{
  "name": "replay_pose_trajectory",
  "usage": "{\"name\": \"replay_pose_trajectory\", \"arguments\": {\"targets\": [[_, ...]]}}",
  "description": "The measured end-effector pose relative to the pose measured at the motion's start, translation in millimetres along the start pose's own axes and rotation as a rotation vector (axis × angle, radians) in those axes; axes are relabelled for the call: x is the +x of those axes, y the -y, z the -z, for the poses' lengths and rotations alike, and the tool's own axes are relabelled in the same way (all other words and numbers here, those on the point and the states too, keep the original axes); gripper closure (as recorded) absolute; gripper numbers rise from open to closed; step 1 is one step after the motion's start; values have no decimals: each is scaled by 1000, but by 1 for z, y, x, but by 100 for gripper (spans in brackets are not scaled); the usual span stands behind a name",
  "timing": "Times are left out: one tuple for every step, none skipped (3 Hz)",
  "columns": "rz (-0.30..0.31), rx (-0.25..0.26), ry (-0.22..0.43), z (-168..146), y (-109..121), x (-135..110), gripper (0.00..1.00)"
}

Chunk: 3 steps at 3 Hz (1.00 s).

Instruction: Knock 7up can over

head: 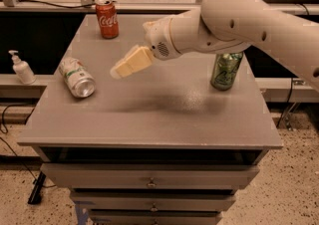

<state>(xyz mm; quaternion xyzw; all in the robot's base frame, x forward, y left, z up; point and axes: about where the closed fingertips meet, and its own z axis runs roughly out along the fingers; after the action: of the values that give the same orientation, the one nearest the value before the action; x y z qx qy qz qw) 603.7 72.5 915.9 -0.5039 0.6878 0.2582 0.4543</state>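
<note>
A grey table (149, 119) with drawers (149, 181) beneath it is seen from the front and above. A thick white robot arm (239, 20) reaches in from the 3 o'clock side. Its cream-coloured gripper (130, 62) hangs in the air above the tabletop, just left of centre, pointing toward 8 o'clock. It holds nothing and touches nothing. Whether it is open or closed cannot be told from this angle.

The 7up can (76, 77) lies on its side near the table's 9 o'clock edge, its silver end facing 5 o'clock. It sits at about 8 o'clock from the gripper, clearly apart from it.

A red cola can (107, 18) stands upright at 11 o'clock on the table. A dark green can (226, 71) stands upright at 3 o'clock, its top hidden behind the arm. Off the table, at 9 o'clock, a white pump bottle (21, 68) stands on a ledge.
</note>
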Motion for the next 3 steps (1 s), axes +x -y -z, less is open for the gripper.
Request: {"name": "replay_pose_trajectory", "arguments": {"targets": [[74,16,-26,55,3,12,0],[142,16,-60,93,2,20,0],[206,19,-94,133,3,24,0]]}}
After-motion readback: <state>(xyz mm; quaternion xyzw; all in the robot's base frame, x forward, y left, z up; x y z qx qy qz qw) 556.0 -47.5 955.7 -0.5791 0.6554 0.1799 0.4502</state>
